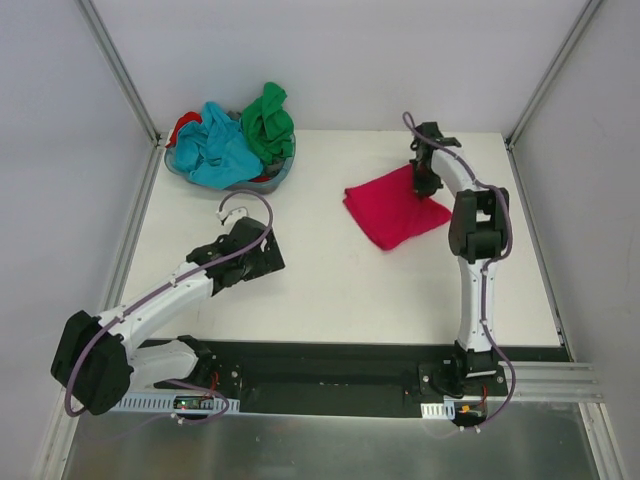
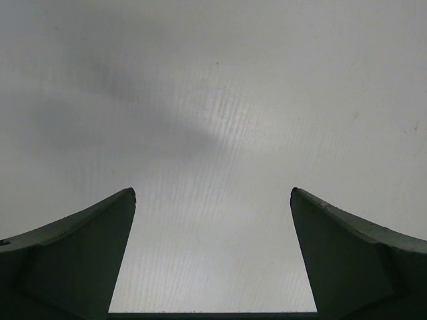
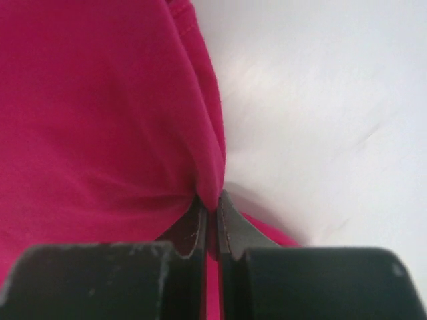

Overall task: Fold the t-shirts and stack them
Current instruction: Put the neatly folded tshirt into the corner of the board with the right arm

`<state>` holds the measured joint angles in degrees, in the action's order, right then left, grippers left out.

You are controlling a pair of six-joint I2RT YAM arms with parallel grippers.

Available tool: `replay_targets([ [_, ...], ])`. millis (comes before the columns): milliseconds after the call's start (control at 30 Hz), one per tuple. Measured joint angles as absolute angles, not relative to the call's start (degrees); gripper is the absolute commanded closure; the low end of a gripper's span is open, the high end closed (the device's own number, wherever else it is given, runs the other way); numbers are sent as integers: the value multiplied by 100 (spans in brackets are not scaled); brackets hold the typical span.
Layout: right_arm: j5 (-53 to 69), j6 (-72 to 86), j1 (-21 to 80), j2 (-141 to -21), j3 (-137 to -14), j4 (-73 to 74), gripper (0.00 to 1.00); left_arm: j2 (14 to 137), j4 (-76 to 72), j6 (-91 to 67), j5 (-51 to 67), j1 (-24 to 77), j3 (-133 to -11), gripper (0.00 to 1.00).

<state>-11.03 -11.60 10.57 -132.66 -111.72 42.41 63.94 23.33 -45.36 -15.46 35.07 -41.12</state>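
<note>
The fingers point(image 3: 230, 230) of the right gripper point(image 3: 210, 205) are closed tight, with a fold of the crimson-pink t-shirt point(image 1: 395, 208) pinched between their tips at the cloth's far right edge. That shirt lies folded on the white table point(image 1: 330, 275), right of the middle and toward the far side. The left gripper point(image 2: 213, 192) has its fingers point(image 2: 100, 253) spread wide with nothing between them, over bare table to the near left. At the far left corner sits a small grey basket point(image 1: 272, 182). It holds a turquoise-blue t-shirt point(image 1: 220, 150), a green t-shirt point(image 1: 268, 125) heaped at its right side, and a bit of red t-shirt point(image 1: 183, 125) showing at its left rim.
</note>
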Motion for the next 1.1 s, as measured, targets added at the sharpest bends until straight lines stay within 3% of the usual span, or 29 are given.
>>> replay_targets([
  [233,-1131,-1190,-45,-14612,-13491,4512,99,7054,2335,-4381,-1494,3135,-4464,1],
  [533,-1020,-1186,-777,-14682,-13585,4222,99,7730,2338,-4230,-1343,2941,-4866,1],
  [967,-508,-1380,-904,-14827,-13823,3494,99,7852,2349,-4128,-1192,2836,-5035,1],
  [1067,-392,-1426,-904,-14838,-13823,3293,88,7859,2405,-4130,-1194,2838,-5068,1],
  [1100,-366,-1433,-904,-14838,-13823,3262,77,7863,2432,-4132,-1199,2838,-5081,1],
])
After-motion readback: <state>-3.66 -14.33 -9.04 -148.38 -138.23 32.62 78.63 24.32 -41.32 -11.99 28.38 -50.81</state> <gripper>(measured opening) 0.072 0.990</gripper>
